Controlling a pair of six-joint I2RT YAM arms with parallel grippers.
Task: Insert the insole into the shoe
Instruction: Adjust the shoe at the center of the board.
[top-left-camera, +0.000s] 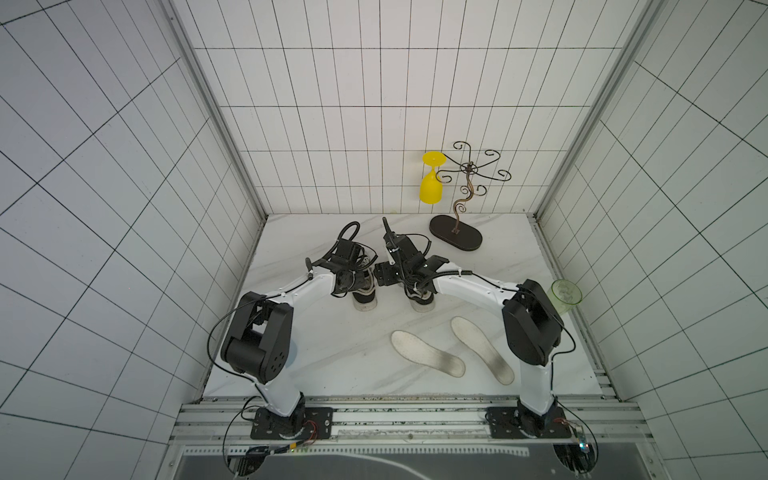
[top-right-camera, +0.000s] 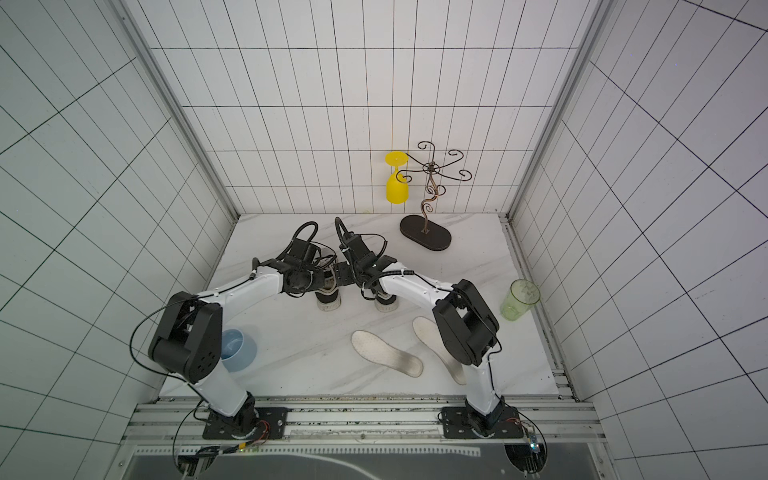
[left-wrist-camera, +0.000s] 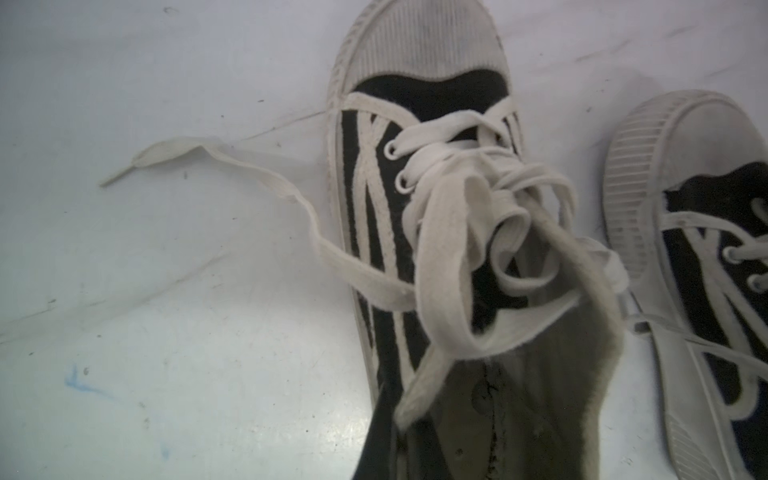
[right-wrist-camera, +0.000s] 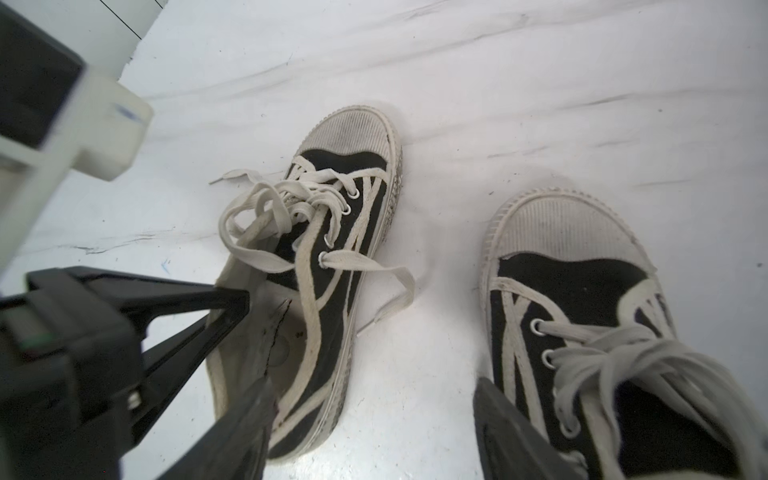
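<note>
Insole (top-left-camera: 427, 353) and second insole (top-left-camera: 482, 350) lie flat near the tabletop (top-left-camera: 332, 345) front edge, outside both sneakers. Left fingers (right-wrist-camera: 224, 305) pressed together at left sneaker (right-wrist-camera: 332, 291) collar. Right fingers (right-wrist-camera: 253, 424) spread wide by right sneaker (right-wrist-camera: 582, 291).

Tiled walls (top-left-camera: 332, 124) all round, even light, soft shadows.
White tiles w/ dark grid lines; metal posts (top-left-camera: 218, 124) at back corners. Table (top-left-camera: 332, 357): white marble look w/ grey veins; metal rail (top-left-camera: 415, 419) along front edge.

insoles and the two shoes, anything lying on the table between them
Nothing; that stretch of table between the shoes and the insoles is bare marble, seen in both top views.
</note>
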